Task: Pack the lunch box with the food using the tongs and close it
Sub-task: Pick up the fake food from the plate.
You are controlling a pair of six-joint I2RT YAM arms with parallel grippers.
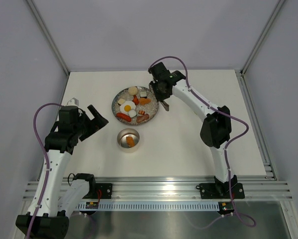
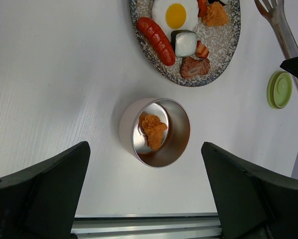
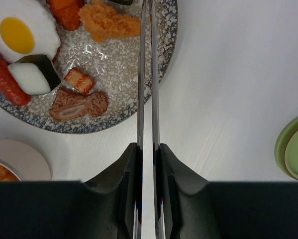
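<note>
The steel lunch box (image 1: pixel 124 133) stands open below the speckled plate (image 1: pixel 115 102), with one orange piece (image 2: pixel 152 130) inside. Its green lid (image 2: pixel 279 89) lies on the table right of the plate. On the plate rest the food pieces: a fried egg (image 2: pixel 175 15), a sausage (image 2: pixel 156 34), a black-and-white roll (image 2: pixel 185 43) and an orange bit (image 3: pixel 109 22). My right gripper (image 3: pixel 148 154) is shut on the tongs (image 3: pixel 154 99), whose arms run nearly together over the plate's right part. My left gripper (image 2: pixel 146 199) is open, just short of the lunch box, holding nothing.
A ridged aluminium rail (image 1: pixel 158 186) runs along the table's near edge. Grey enclosure walls stand on the left, right and back. The lid (image 3: pixel 295 149) lies well to the right of the tongs.
</note>
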